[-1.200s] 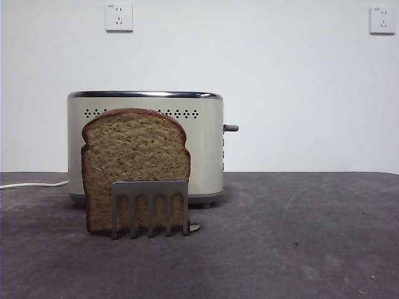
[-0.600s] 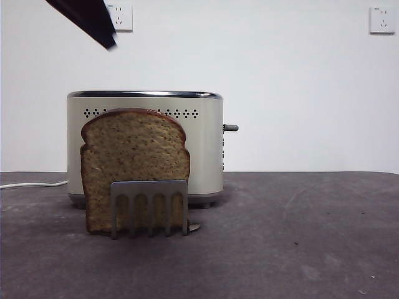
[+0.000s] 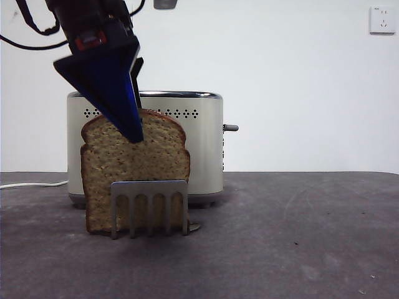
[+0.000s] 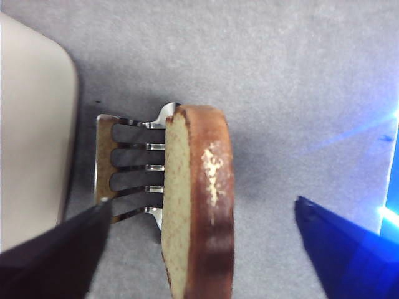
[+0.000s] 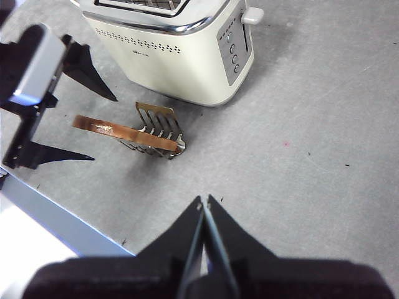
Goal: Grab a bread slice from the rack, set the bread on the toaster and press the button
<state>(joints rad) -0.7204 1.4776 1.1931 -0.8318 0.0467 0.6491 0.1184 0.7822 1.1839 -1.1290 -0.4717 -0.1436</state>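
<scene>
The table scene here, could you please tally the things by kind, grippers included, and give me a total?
Slice of bread: 1
Rack: 1
Toaster: 1
Grippers: 2, left gripper open either side of the bread, right gripper shut and apart from it
Wall sockets: 2
Total: 7

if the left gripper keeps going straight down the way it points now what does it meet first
Most likely the slice of bread: the left gripper hangs open above it, one jaw on each side of its crust, so it would straddle the slice, then probably reach the rack. Depth is uncertain.
</scene>
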